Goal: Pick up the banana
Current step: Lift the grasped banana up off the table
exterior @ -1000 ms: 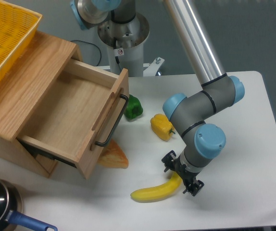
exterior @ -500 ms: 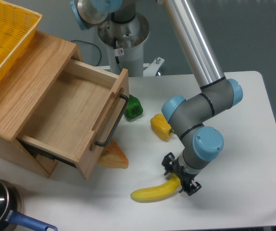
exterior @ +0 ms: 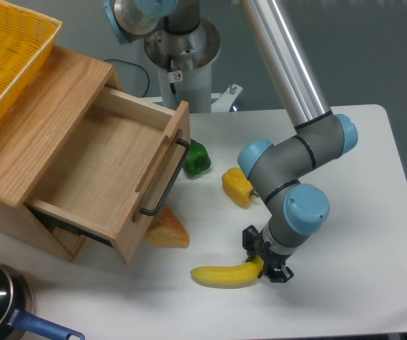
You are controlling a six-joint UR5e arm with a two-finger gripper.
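Banana (exterior: 221, 275) before pepper (exterior: 237, 187)

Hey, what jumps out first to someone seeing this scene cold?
The gripper closed on the right end of the banana, front and centre on the white table. Then the wooden drawer, pulled wide open at left.

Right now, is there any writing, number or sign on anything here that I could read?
No words or numbers can be read anywhere.
The robot's white base column carries one small round red prohibition sign; what it forbids is too small to tell.
The banana, the wooden drawer and the tool show no markings.
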